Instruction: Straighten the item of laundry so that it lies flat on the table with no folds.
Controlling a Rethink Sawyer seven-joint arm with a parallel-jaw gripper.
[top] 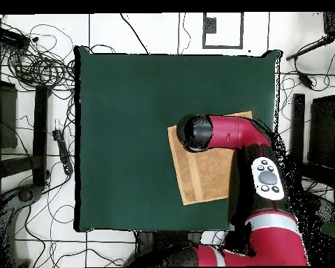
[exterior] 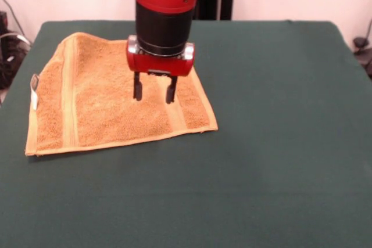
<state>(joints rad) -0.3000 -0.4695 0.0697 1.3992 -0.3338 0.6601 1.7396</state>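
Green surface [exterior: 279, 161] is mostly bare; the towel [exterior: 110, 114] lies spread near one corner, far edge humped a bit. I've got the tool [exterior: 154, 93] hanging just over its right part, fingers spread, holding nothing, probably for pressing flat.

Green table [exterior: 279, 143] bears a seemingly flat orange towel [exterior: 110, 114].

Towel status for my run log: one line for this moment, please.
towel: spread, looks flat | gripper: open, over towel | table: otherwise bare
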